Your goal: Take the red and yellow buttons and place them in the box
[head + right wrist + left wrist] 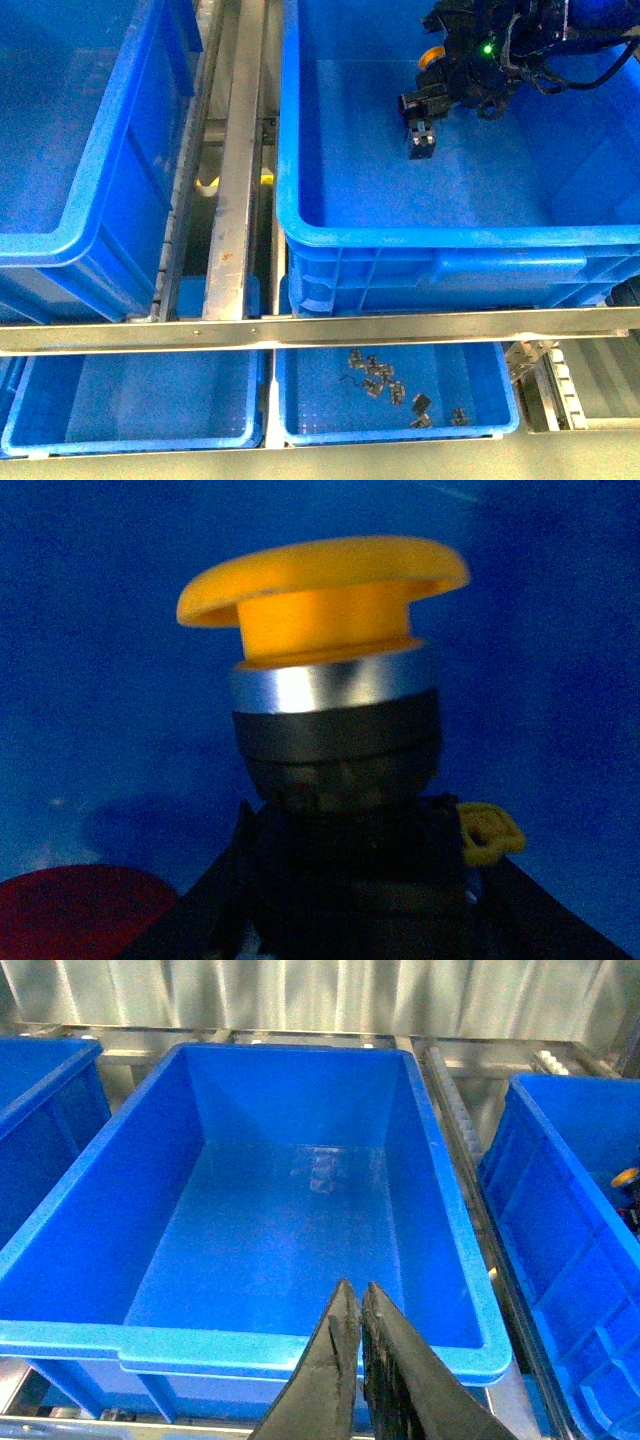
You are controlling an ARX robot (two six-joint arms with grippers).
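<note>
My right gripper is shut on a yellow button and holds it inside the large blue box, near its far side. In the right wrist view the yellow button stands cap outward from the gripper, with a silver ring and a dark body. A red rounded cap shows at the frame's edge, against the box's blue inside. My left gripper is shut and empty above the near rim of a second large blue crate. It is out of the front view.
The second crate stands left of the box, with metal rails between them. Two shallow blue trays sit below; the right one holds several small dark parts. A black-grey block shows below the right arm.
</note>
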